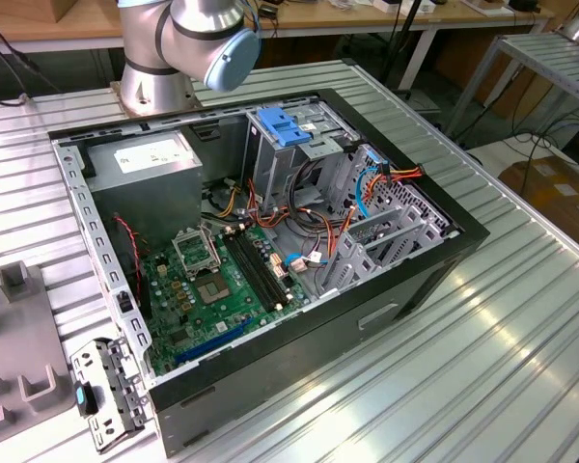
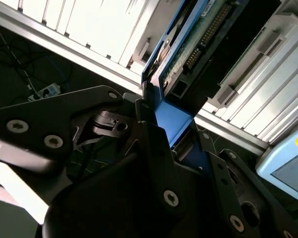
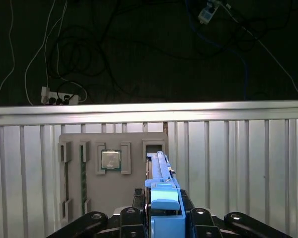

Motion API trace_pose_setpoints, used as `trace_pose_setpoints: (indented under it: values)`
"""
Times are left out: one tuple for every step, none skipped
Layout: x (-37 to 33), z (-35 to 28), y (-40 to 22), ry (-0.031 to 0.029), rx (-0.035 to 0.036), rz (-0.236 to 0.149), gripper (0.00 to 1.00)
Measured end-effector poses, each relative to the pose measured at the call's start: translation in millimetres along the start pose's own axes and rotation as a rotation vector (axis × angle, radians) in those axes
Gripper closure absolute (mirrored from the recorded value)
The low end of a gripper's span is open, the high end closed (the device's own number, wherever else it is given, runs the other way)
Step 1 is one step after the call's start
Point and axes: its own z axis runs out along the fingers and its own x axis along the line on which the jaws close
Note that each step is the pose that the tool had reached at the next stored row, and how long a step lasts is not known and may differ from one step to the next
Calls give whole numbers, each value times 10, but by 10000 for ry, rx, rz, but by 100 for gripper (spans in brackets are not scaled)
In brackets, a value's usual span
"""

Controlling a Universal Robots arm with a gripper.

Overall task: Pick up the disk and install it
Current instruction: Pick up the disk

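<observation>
Pickup is judged to be the step in hand. The disk [image 3: 163, 193] is held edge-on in the end effector [image 2: 174, 136], whose dark fingers [image 2: 151, 139] are drawn in against the blue rails from both sides, as seen in both wrist views. One face of the disk, with its green circuit board and a row of connector pins, is shown in the second wrist view.

Beyond the disk, in the first wrist view, a grey tray [image 3: 89, 193] lies on the ridged surface [image 3: 248, 163]. A processor [image 3: 111, 160] is seated in one pocket, and just beside it is an open slot [image 3: 153, 147]. The far end of the disk is lined up with that slot. The disk is lifted clear of the tray.

In the exterior view, the open case [image 1: 299, 357] stands on the surface with the motherboard [image 1: 212, 280] exposed. The drive cage [image 1: 314, 159] is on the case's far side, under a light-blue latch plate [image 1: 280, 125]. The arm [image 1: 203, 39] rises past the far edge of the case, and a grey tray is seen at the exterior view's left, near the case's corner.

Installation is judged not yet begun, since the tray rather than the case is framed around the disk. The next move is judged to call for a firm, unslipping hold on the rails. The disk should also be kept square, so that nothing is caught, at the case, on the loose cables [image 1: 367, 188] around the cage.
</observation>
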Motion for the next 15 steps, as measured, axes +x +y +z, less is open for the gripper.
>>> trace_pose_setpoints:
  values:
    - [0, -17, 0, 0, -1, 0, 63]
    - [0, -44, 0, 0, -2, 0, 63]
    - [0, -56, 0, 0, -3, 0, 63]
    - [0, -63, 0, 0, -3, 0, 63]
    - [0, -70, 0, 0, -4, 0, 63]
    - [0, -80, 0, 0, -5, 0, 63]
    - [0, -87, 0, 0, -5, 0, 63]
    - [0, -99, 0, 0, -5, 0, 63]
    - [1, -114, -1, 0, -7, 0, 63]
    - [1, -125, -1, 1, -8, 0, 63]
    - [1, -134, -1, 0, -8, 0, 63]
    - [1, -141, -1, 0, -8, 0, 63]
    - [1, -150, -1, 0, -9, 0, 63]
    - [1, -157, -1, 1, -10, 0, 63]
    - [1, -167, -1, 0, -10, 0, 63]
